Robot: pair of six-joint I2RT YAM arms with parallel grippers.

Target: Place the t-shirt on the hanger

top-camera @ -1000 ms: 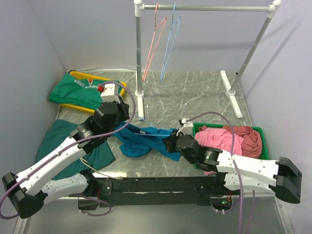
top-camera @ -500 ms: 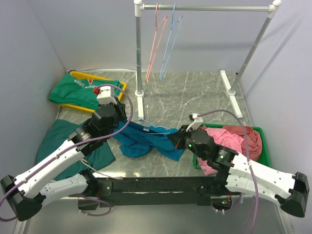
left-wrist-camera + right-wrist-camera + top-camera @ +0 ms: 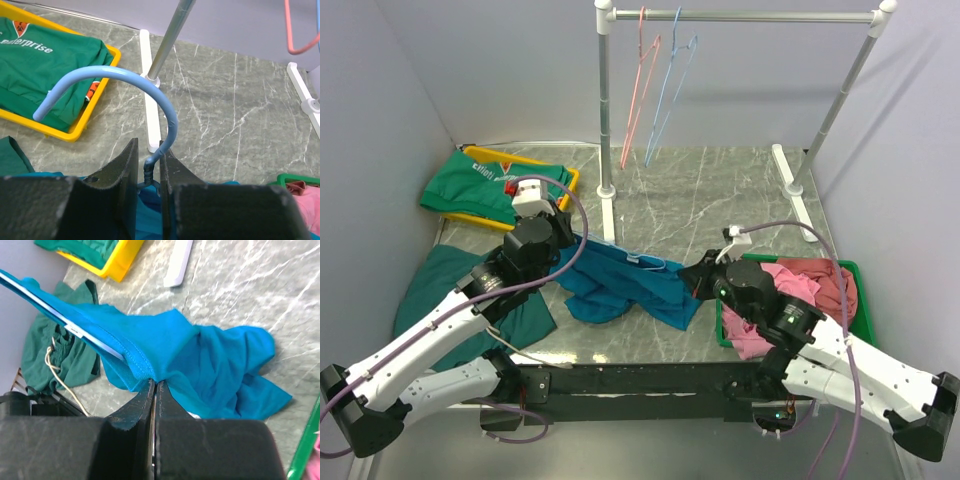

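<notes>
The teal-blue t-shirt lies bunched on the marble table between the two arms, one edge lifted and stretched. The light blue wire hanger runs inside that lifted edge; its hook curves up in the left wrist view. My left gripper is shut on the hanger's twisted neck, above the shirt. My right gripper is shut on the shirt's stitched edge, beside the hanger's wire. The rest of the shirt sags onto the table.
A garment rack stands behind, with a pink hanger and another blue hanger on its bar. A yellow tray holds a green lettered cloth. A dark teal cloth lies left. A green bin holds pink garments.
My right gripper has pulled the shirt's edge to the right and a little back, stretching it along the hanger. My left gripper has shifted slightly left and back with the hanger.
</notes>
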